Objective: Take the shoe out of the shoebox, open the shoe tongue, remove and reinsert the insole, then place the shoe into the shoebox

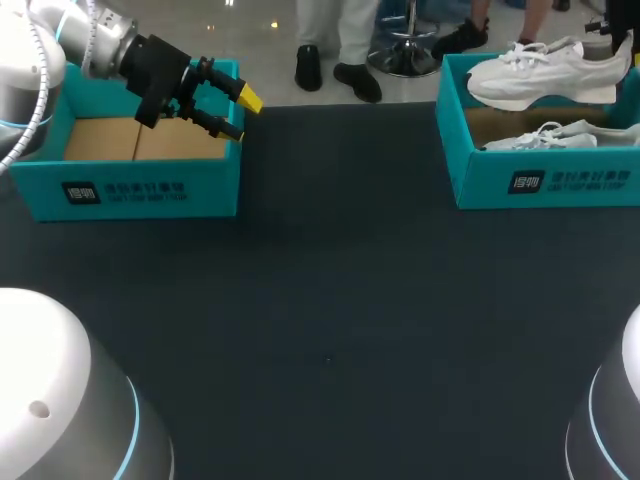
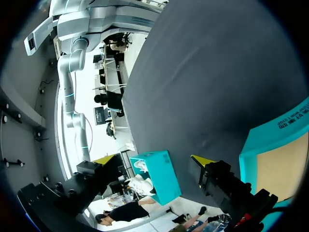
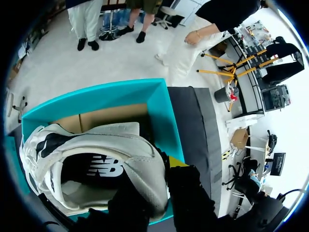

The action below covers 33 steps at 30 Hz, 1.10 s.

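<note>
A white sneaker [image 1: 540,75] hangs tilted above the right teal shoebox [image 1: 540,185], heel toward my right gripper [image 1: 628,50] at the view's edge. In the right wrist view my right gripper [image 3: 161,181] is shut on the sneaker's [image 3: 96,159] heel collar, one finger inside the shoe and one yellow-tipped finger outside, with the shoebox [image 3: 159,111] below. A second white sneaker [image 1: 555,135] lies in that box. My left gripper [image 1: 225,110] stands open over the corner of the left teal box [image 1: 140,190]; its fingers [image 2: 203,162] hold nothing.
The left teal box shows only its bare cardboard floor [image 1: 140,140]. Dark table cloth [image 1: 340,300] spreads between the two boxes and toward the front. My arms' white bases [image 1: 60,400] fill the front corners.
</note>
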{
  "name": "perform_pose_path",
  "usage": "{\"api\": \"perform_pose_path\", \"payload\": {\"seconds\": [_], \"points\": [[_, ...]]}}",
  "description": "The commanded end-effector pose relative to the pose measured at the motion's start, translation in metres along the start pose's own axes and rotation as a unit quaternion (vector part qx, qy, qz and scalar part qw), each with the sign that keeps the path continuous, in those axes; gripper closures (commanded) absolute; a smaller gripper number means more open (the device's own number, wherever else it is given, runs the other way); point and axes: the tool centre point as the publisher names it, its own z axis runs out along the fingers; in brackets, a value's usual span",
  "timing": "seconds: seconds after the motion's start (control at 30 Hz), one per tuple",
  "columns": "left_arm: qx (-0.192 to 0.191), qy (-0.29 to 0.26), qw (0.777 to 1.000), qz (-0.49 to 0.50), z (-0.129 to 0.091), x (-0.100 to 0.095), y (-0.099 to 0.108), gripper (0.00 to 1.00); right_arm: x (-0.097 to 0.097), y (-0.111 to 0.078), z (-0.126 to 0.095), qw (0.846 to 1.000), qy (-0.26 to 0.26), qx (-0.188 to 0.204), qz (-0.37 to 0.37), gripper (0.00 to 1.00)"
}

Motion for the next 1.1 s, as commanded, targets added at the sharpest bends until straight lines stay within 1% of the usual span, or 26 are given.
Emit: {"api": "perform_pose_path", "payload": {"seconds": [0.03,0.43,0.77,0.83,1.1], "points": [[0.0,0.002,1.0,0.001,0.0,0.0,0.0,0.0,0.003,0.01,0.008,1.0,0.0,0.007,0.0,1.0],[0.0,0.002,1.0,0.001,0.0,0.0,0.0,0.0,0.009,0.012,0.032,1.0,-0.004,0.021,0.001,1.0],[0.0,0.002,1.0,0.001,0.0,0.0,0.0,0.0,0.011,0.013,0.052,0.999,-0.026,0.022,-0.001,1.0],[0.0,0.002,1.0,0.001,0.0,0.0,0.0,0.0,0.012,0.012,0.055,0.999,-0.037,0.018,-0.003,1.0],[0.0,0.002,1.0,0.001,0.0,0.0,0.0,0.0,0.015,0.01,0.067,0.999,-0.036,0.02,0.004,1.0]]}}
